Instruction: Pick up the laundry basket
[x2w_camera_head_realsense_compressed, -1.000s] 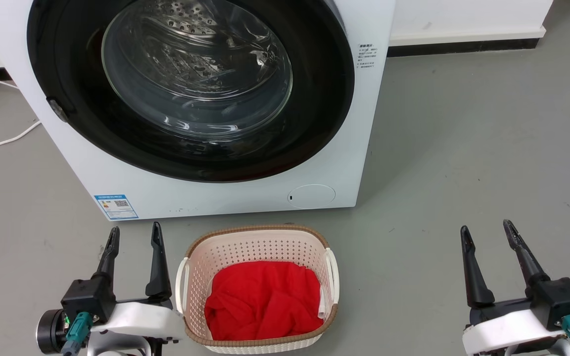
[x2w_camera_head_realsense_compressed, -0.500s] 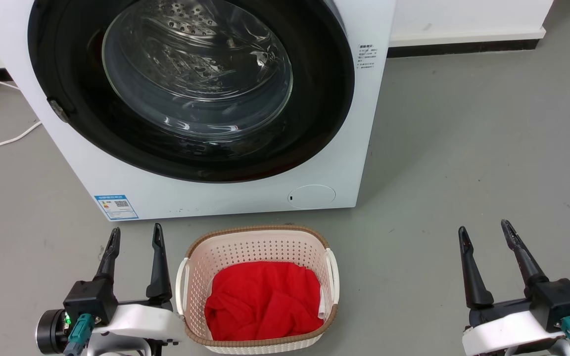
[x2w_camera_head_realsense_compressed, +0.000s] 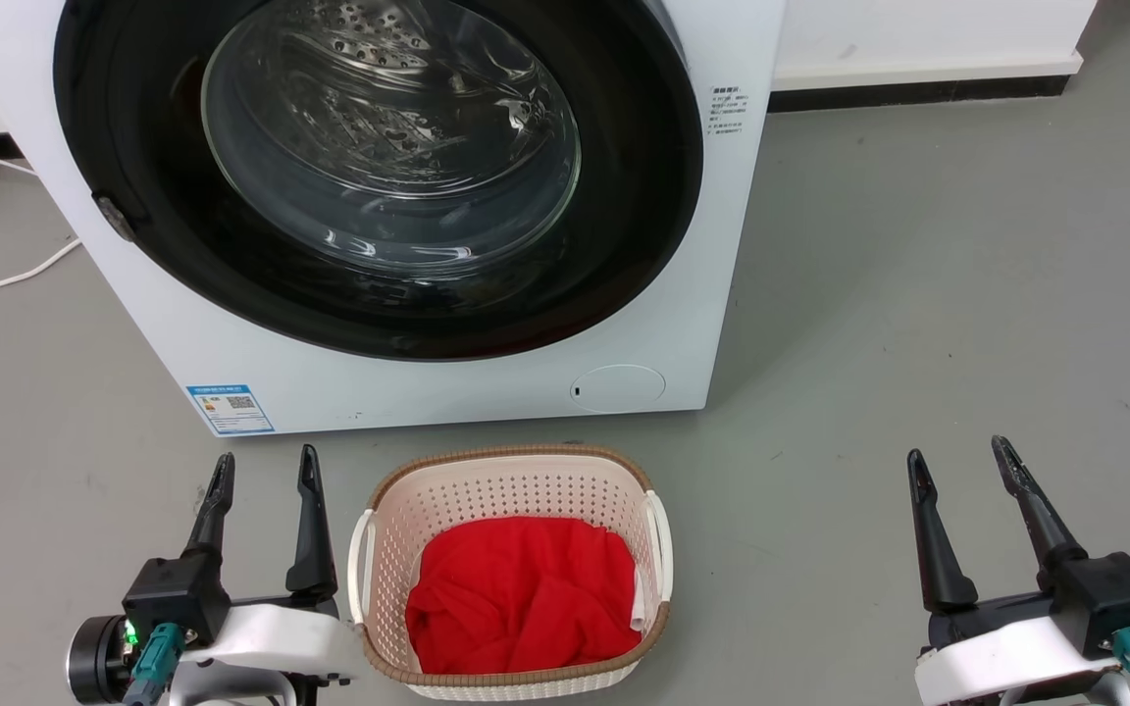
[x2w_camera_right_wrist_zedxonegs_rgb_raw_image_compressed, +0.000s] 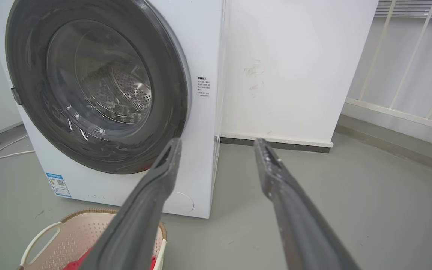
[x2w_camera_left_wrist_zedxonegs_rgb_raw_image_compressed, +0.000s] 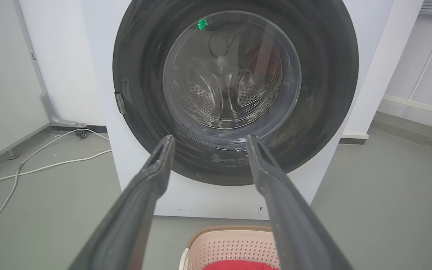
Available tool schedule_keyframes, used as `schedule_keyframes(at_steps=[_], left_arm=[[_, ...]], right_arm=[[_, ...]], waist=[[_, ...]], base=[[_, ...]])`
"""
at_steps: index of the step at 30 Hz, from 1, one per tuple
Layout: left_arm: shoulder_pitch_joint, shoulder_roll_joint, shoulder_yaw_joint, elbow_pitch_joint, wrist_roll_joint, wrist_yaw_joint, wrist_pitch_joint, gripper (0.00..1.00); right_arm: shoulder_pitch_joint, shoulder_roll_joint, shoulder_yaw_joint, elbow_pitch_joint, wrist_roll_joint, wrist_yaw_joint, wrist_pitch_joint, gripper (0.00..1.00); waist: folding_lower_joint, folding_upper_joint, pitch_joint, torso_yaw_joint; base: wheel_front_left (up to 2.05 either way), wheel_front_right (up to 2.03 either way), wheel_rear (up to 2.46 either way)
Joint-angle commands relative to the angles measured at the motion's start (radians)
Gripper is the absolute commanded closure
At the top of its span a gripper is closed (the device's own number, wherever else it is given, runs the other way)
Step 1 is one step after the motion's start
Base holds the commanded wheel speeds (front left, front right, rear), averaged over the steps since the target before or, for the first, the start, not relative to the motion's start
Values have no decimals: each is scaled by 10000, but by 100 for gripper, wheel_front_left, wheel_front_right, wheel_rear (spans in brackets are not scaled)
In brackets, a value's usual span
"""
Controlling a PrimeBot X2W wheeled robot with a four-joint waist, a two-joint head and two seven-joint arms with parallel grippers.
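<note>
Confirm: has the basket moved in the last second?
No. The basket keeps the same small gap to the washer front; neither has shifted.

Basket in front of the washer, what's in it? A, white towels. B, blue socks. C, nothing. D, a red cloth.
D: a red cloth lies bunched on the bottom of the basket, as the head view shows.
</note>
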Motion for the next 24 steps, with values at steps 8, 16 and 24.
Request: schedule_keyframes(at_steps=[8,16,24], left_arm=[[-320,26,411,400,24,-197,-25,0],[-1507,172,912,1752,353,-673,-25,0],[-3007,657,1157,3497,410,-927,-25,0]], right_arm=[[-295,-30,437,339,197,-3,-30,0],[-1477,-26,1229,1494,106,-5,-29,0],[-3229,-26,2154,3098,-26,-5,-30,0]], waist=[[1,0,417,-45],[1,0,1512,-32],[1,0,2962,-46]], base=[[0,0,0],[0,0,0],[0,0,0]])
